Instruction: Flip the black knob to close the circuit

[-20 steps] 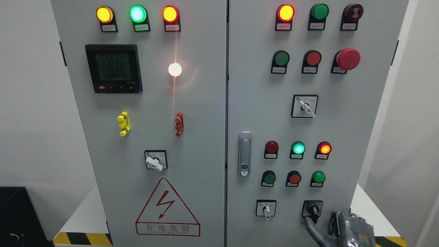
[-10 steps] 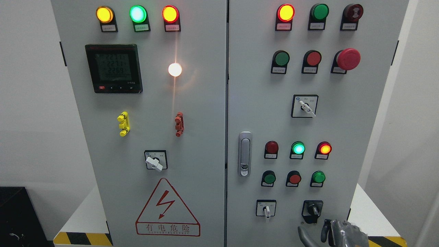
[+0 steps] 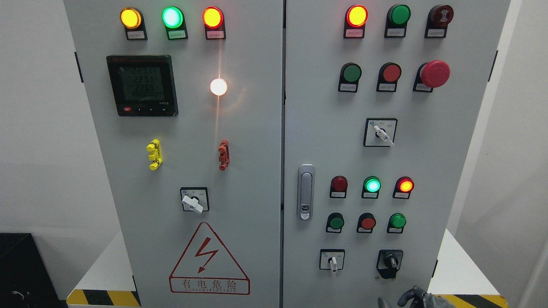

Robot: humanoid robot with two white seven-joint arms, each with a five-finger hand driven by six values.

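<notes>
Black knob [image 3: 389, 259] sat low on the right cabinet door [image 3: 462, 171], just right of the white selector [image 3: 332, 262]; right hand [image 3: 417, 298] showed only at bottom edge, below the knob, apart from it; finger state could not be told; a good turn probably needed a pinch squarely on the knob's ridge, clear of the neighbouring selector.

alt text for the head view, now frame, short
The robot's right hand barely shows at the bottom edge, just below the black knob at the lower right of a grey two-door electrical cabinet, not touching it. Several red, green and yellow indicator lamps are lit, and a digital meter shows readings on the left door.
</notes>
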